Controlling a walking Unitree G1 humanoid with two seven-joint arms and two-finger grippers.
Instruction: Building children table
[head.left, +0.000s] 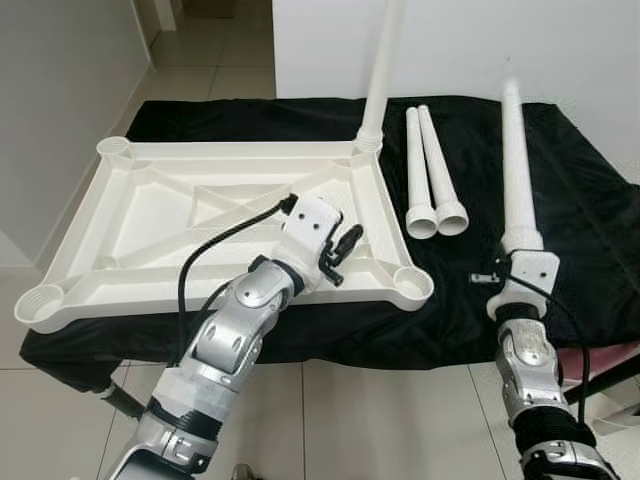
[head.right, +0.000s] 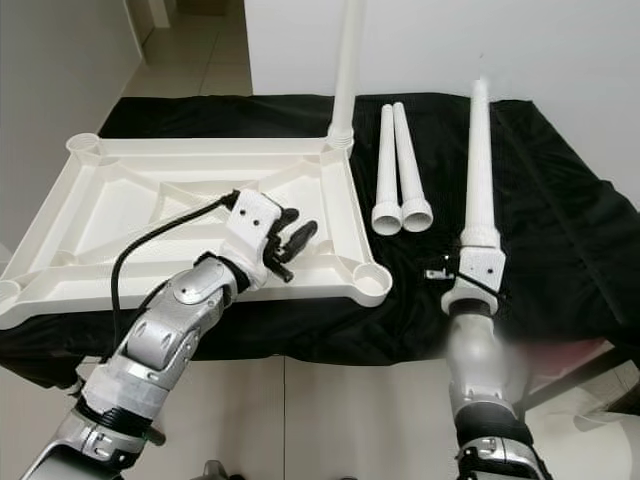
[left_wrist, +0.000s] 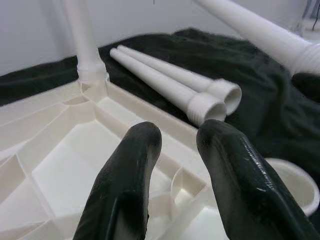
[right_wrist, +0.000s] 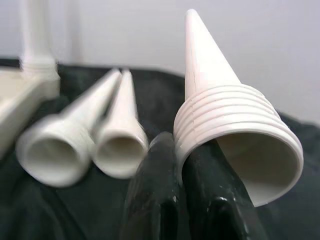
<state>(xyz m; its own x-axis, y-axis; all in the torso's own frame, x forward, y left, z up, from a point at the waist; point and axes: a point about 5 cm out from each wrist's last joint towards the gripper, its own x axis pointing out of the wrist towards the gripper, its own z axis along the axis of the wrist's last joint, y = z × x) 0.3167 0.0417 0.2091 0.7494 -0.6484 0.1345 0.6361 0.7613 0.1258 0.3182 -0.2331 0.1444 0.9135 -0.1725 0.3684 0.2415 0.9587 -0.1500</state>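
While my right gripper (right_wrist: 172, 192) pinched the leg (head.left: 516, 170) by its threaded rim, nearly level over the black cloth (head.left: 580, 200), it seemed light, stiff and slick; gripping the shank looked steadier. My left gripper (head.left: 343, 252) hovered empty, fingers parted, over the tabletop (head.left: 90, 260).

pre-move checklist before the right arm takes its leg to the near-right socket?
1. Right gripper holds the leg at its threaded end: ok.
2. Near-right socket of the tabletop empty: ok.
3. Left gripper over the tabletop beside that socket, fingers apart, holding nothing; may crowd the approach: not ok.
4. Held leg's narrow end points toward the wall, threaded end at the gripper; needs reorienting: not ok.
5. First leg standing in the far-right corner: ok.
6. Spare legs lying on the cloth: ok.
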